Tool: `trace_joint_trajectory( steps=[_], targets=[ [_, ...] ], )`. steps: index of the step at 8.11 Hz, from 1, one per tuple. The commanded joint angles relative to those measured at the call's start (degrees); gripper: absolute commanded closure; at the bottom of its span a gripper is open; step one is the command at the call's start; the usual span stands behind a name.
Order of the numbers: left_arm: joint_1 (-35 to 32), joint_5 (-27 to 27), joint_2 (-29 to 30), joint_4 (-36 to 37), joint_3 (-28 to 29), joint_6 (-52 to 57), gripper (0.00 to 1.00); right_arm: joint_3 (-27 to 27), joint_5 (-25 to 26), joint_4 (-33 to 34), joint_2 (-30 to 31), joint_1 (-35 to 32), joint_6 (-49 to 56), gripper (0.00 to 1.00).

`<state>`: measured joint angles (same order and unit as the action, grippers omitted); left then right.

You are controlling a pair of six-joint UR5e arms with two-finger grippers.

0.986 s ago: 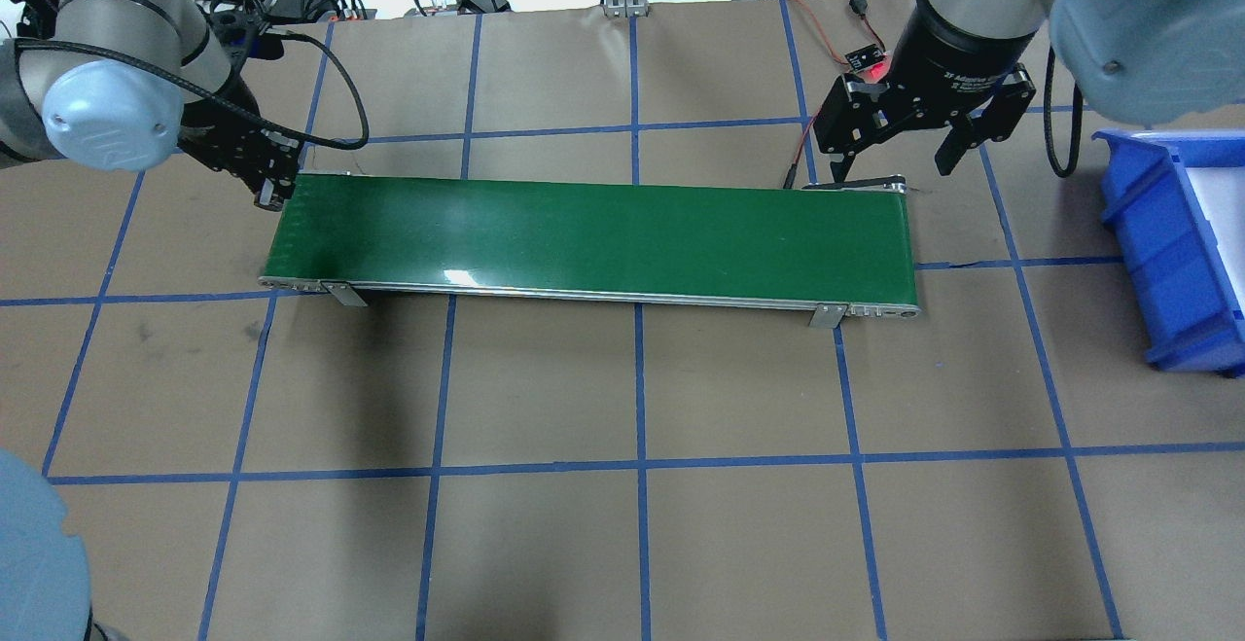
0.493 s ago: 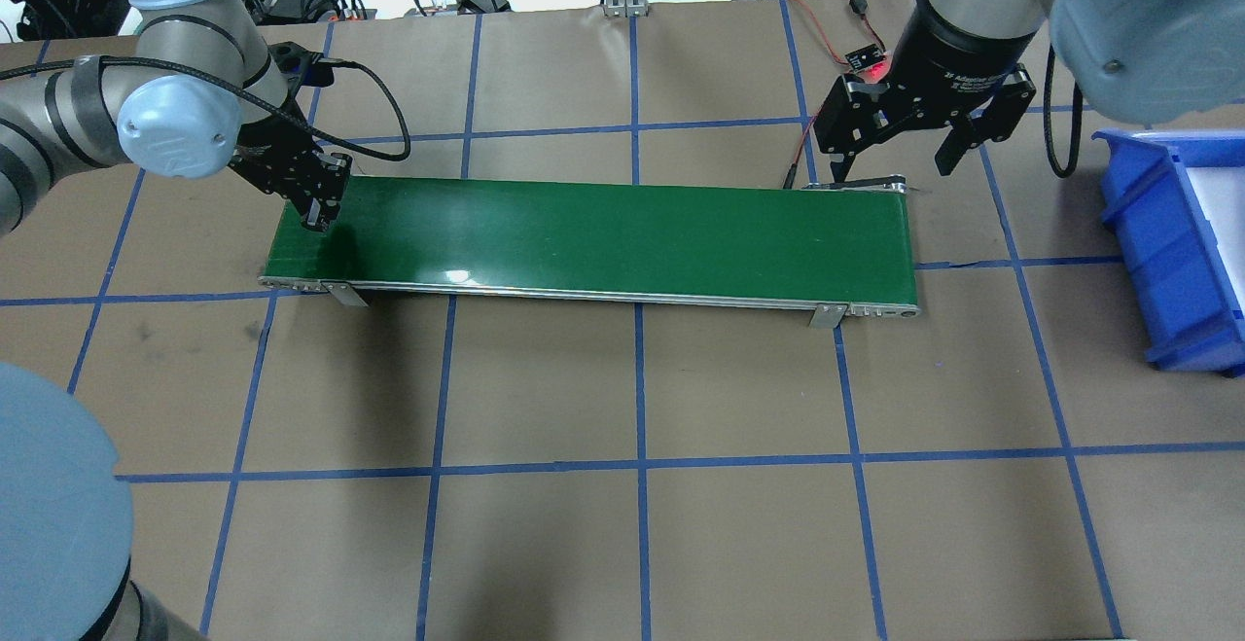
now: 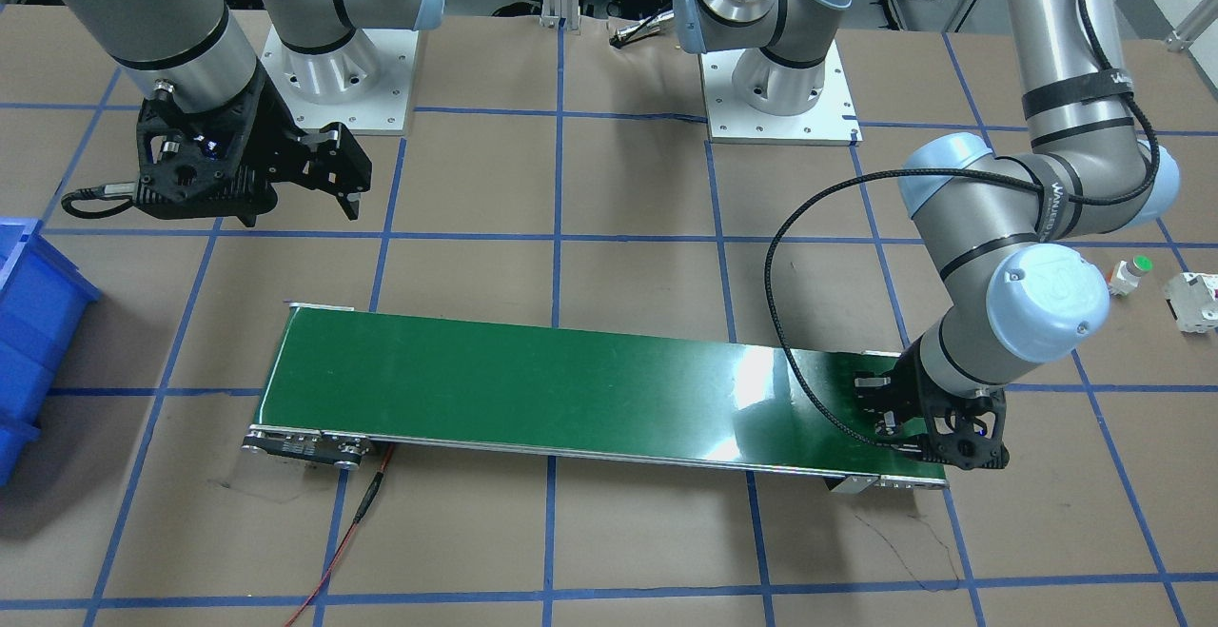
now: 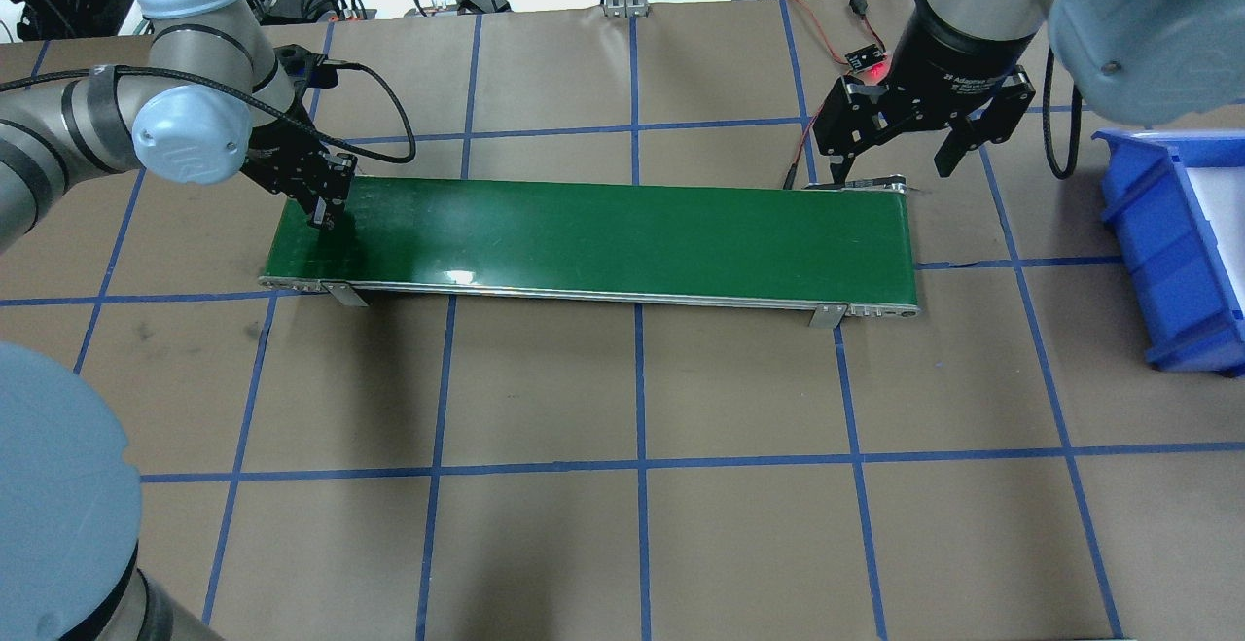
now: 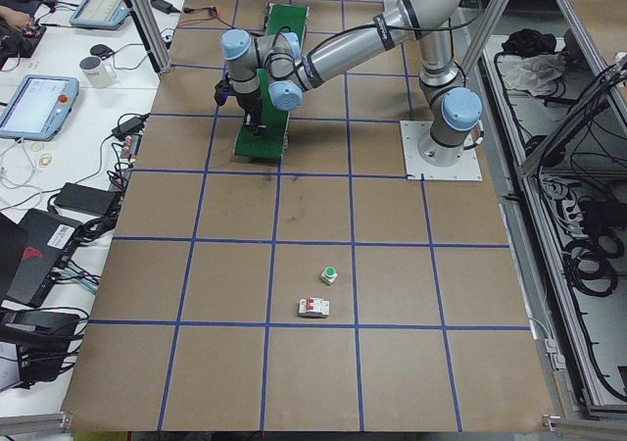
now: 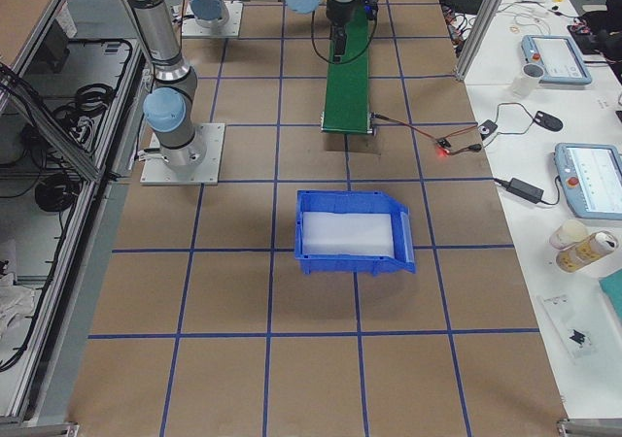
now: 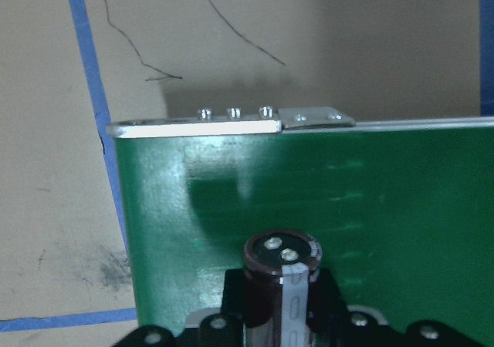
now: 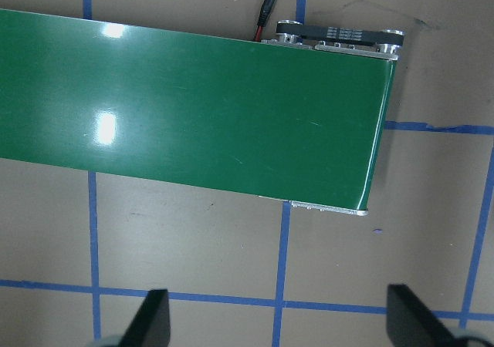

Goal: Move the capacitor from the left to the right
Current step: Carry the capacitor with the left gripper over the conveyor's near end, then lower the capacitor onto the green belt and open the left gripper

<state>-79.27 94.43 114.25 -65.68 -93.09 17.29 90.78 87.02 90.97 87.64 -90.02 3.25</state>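
1. The capacitor (image 7: 281, 277) shows clearly only in the left wrist view, at the lower centre of the frame. It is a short dark cylinder with a glossy black-brown sleeve, a pale grey stripe down its near side and two small silvery round terminals on its end face.
2. The left end effector (image 4: 320, 220) pinches the capacitor, with black fingers against the cylinder's sides at the bottom edge of that wrist view.
3. The held capacitor is over the green conveyor belt (image 4: 622, 232), close to one end of it. In the overhead view that end is at the upper left of the frame. Whether the capacitor touches the belt cannot be told.
4. The right end effector (image 4: 891, 170) has its fingers spread wide and grips nothing. It hangs by the belt's other end, at the upper right of the overhead view.
5. A blue bin (image 4: 1157, 232) sits on the worktop (image 4: 622, 524) at the overhead view's right edge, apart from the belt.
6. At the right edge of the front-facing view, a small white part with a green cap (image 3: 1129, 275) and a white boxy block (image 3: 1194, 302) lie near each other on the worktop.
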Motion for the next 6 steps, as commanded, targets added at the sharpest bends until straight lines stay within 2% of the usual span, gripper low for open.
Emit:
trace_joint_trajectory(
  steps=[1, 4, 6],
  targets=[
    [-0.18, -0.56, 0.09, 0.99, -0.08, -3.48, 0.02, 0.01, 0.34, 0.09, -0.11, 0.02, 0.0, 0.0],
    [-3.51, -0.21, -1.04, 0.03, 0.28, -4.19, 0.0, 0.01, 0.87, 0.0, -0.19, 0.02, 0.0, 0.0],
    [-6.32, 0.14, -6.81, -9.85, 0.8, -7.45, 0.0, 0.01, 0.26, -0.09, -0.72, 0.02, 0.0, 0.0]
  ],
)
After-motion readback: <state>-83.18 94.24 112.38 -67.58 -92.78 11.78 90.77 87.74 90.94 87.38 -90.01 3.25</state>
